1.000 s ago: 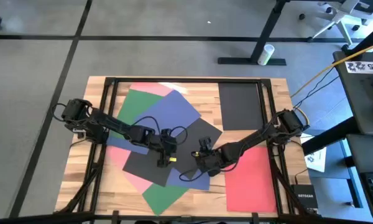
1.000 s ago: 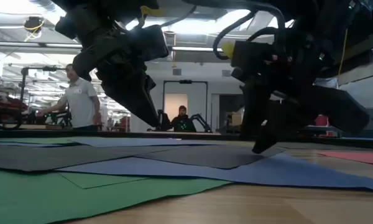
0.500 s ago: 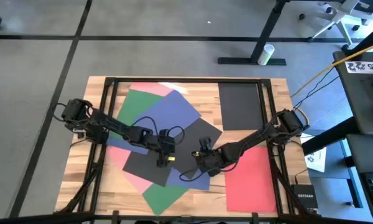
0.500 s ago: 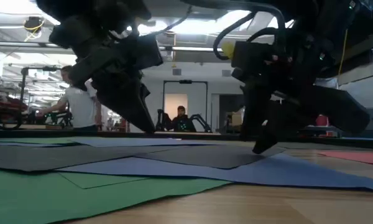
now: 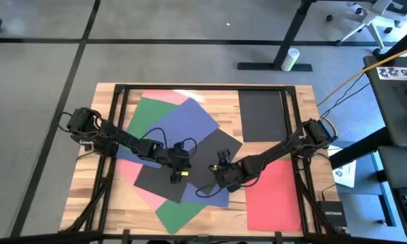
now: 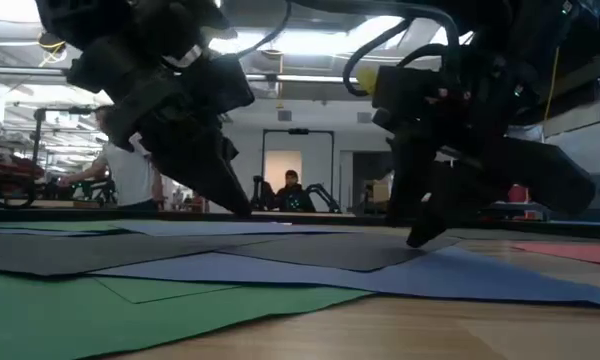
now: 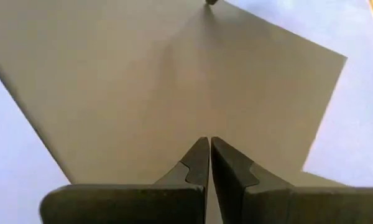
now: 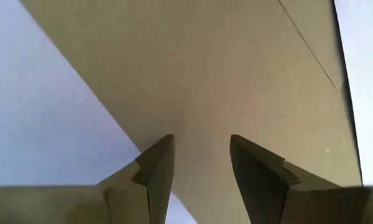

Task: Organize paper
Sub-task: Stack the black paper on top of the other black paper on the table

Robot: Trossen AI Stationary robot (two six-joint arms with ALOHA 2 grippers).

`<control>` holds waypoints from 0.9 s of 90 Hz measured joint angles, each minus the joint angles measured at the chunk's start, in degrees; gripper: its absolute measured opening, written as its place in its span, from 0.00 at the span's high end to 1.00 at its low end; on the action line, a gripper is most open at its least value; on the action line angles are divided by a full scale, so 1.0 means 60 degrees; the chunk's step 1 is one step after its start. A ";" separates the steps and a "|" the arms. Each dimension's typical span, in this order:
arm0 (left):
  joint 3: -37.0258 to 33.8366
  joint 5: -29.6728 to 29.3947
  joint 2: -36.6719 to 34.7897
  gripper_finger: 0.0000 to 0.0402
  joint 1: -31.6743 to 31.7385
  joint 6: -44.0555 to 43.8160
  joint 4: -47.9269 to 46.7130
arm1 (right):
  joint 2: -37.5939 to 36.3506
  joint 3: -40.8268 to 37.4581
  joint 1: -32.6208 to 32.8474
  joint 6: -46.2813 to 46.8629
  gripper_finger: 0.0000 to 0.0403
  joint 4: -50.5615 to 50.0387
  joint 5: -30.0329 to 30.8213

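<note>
Where grippers (image 5: 200, 169) meet, black paper (image 5: 190, 166) beneath

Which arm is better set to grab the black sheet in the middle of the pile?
Probably right. The right gripper has its fingers open over the middle black sheet, its tips at the sheet's edge against the blue sheet. The left gripper is shut over that black sheet's interior and would have to open first.

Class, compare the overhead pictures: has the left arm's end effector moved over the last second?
Yes, slightly. The left end effector has drawn back toward the table's left side, over the black construction-paper sheet; the yellow tag by its tip moves with it, and that sheet stays put.
</note>
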 joint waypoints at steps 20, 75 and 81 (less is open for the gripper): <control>-0.0337 -0.0007 -0.0527 1.00 -0.0040 0.0004 0.0189 | 0.0000 0.0000 0.0000 0.0000 0.64 -0.0002 -0.0004; -0.2260 0.0221 -0.1712 1.00 -0.0040 -0.0553 0.2112 | 0.0000 0.0000 0.0007 0.0033 0.64 -0.0370 -0.0007; -0.2370 0.0295 -0.1712 1.00 -0.0036 -0.0555 0.2580 | 0.0000 0.0000 0.0007 0.0032 0.64 -0.0360 -0.0066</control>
